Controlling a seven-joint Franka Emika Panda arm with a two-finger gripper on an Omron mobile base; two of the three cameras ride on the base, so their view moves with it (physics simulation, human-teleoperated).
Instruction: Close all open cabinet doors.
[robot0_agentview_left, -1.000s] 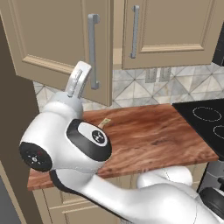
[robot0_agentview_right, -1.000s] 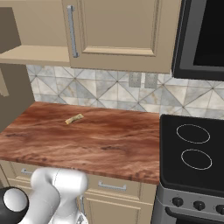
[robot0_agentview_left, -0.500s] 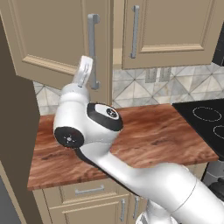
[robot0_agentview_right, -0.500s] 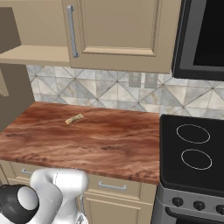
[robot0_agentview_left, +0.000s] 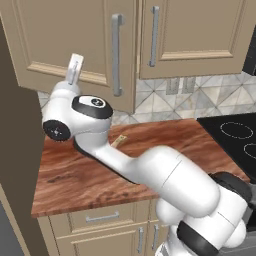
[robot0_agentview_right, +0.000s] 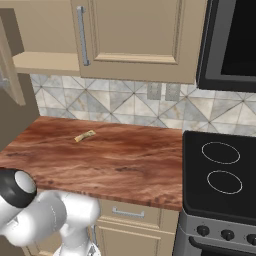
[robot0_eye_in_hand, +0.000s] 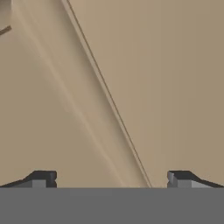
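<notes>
One cabinet door (robot0_agentview_left: 70, 45) at the frame's upper left hangs open; the gripper (robot0_eye_in_hand: 111, 178), spread wide and empty, faces its panel, ready to push.

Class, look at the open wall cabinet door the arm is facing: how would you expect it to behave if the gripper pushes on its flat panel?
The open cabinet door looks like a rigid framed panel, so it would probably not flex. It likely swings as one piece rather than sliding or tipping. Its smooth face may let the open gripper skid sideways.
</notes>
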